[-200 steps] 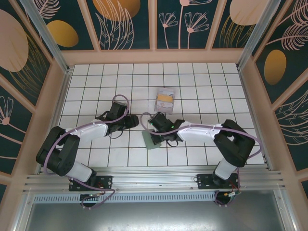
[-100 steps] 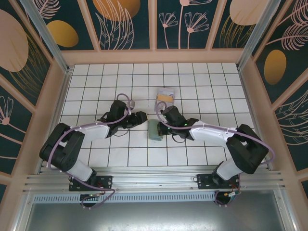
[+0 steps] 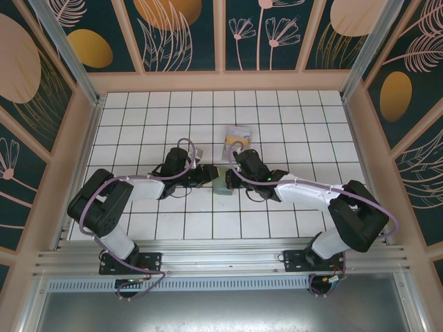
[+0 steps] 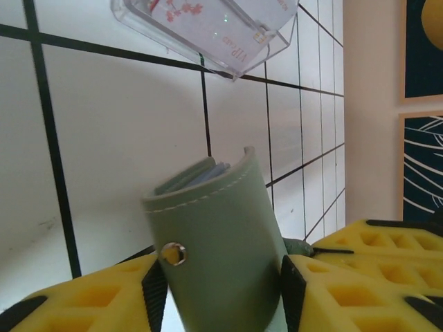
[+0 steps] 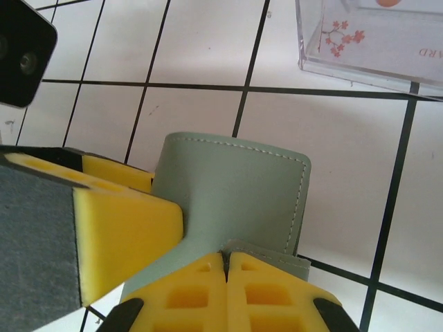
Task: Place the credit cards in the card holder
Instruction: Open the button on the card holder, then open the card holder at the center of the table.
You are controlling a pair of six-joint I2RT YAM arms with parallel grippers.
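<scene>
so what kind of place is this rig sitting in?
Probably a purpose-built robot test cell, not a real room: a white tiled table boxed in by wood-framed panels printed with floral patterns, and an aluminium rail along the near edge where the left arm base and right arm base are bolted.

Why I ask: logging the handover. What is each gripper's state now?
Left gripper: still closing on the card holder.
Right gripper: shut, pinching the same card holder's edge.
</scene>
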